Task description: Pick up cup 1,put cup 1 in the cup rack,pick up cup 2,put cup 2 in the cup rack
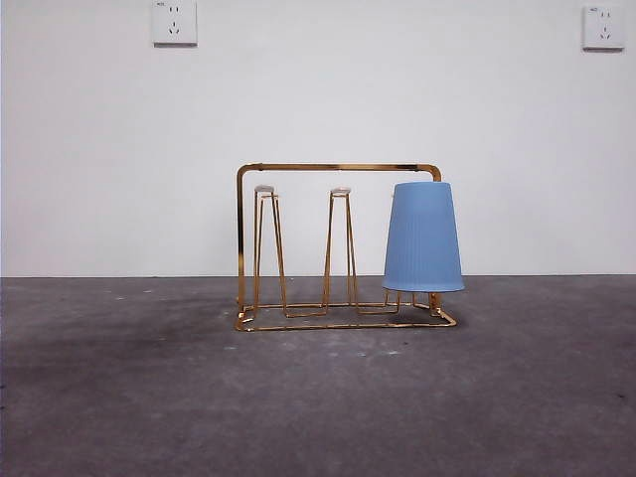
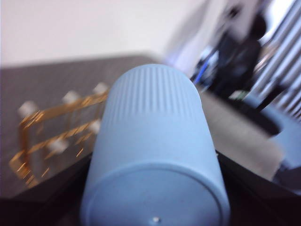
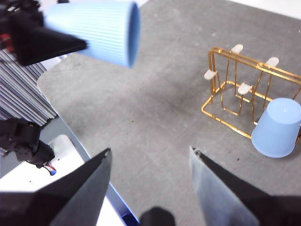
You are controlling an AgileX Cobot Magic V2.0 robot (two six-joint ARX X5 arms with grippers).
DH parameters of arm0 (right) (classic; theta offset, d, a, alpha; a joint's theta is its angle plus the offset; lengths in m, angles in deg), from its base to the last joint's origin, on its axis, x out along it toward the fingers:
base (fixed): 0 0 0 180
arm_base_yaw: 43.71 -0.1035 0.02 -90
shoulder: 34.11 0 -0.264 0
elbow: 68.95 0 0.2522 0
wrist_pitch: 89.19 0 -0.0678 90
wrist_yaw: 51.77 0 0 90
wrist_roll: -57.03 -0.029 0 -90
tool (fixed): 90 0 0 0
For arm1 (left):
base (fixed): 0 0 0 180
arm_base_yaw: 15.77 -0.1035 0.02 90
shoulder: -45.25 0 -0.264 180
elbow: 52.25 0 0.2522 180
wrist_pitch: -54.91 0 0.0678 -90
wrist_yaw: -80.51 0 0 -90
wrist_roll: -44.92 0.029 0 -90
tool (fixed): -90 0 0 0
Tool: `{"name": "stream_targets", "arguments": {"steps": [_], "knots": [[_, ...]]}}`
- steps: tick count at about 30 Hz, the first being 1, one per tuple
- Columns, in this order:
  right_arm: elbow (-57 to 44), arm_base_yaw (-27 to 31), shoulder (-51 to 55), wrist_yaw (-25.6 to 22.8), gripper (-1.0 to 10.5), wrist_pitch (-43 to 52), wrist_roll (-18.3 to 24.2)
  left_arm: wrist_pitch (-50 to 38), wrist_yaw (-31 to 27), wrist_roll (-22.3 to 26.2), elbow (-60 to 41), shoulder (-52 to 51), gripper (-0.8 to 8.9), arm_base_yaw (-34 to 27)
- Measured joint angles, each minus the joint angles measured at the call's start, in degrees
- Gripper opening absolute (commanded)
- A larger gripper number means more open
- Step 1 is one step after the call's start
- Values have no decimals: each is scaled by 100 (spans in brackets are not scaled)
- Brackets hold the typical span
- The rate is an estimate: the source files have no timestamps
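The gold wire cup rack (image 1: 298, 168) stands on the grey table, mid view. One ribbed blue cup (image 1: 423, 238) sits upside down on its right-hand peg; the other pegs in sight are bare. It also shows in the right wrist view (image 3: 277, 128) on the rack (image 3: 225, 110). My left gripper (image 2: 153, 188) is shut on a second blue cup (image 2: 155, 141), held on its side in the air, mouth toward the rack (image 2: 56, 117). The right wrist view shows that held cup (image 3: 101, 30) well away from the rack. My right gripper (image 3: 150, 150) is open and empty, high above the table.
Neither arm shows in the front view. The table's rounded edge (image 3: 56, 99) lies below the held cup, with a white surface (image 3: 63, 148) and dark equipment (image 3: 23, 139) beyond it. Two wall sockets (image 1: 174, 22) (image 1: 603, 27) are on the white wall.
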Motion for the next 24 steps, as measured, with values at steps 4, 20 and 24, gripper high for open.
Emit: {"name": "stream_targets", "arguments": {"steps": [4,20,24], "knots": [[0,0,-4,0,281,-181,68,1086,-437,254,929,850,-8,0],[0,0,-4,-151,280,-452,249,2605,-1095,741,3220,3670,-8,-98],[0,0,-4,-151,280,-461,286,2612,-1104,763,3230,4052,-8,-214]]}}
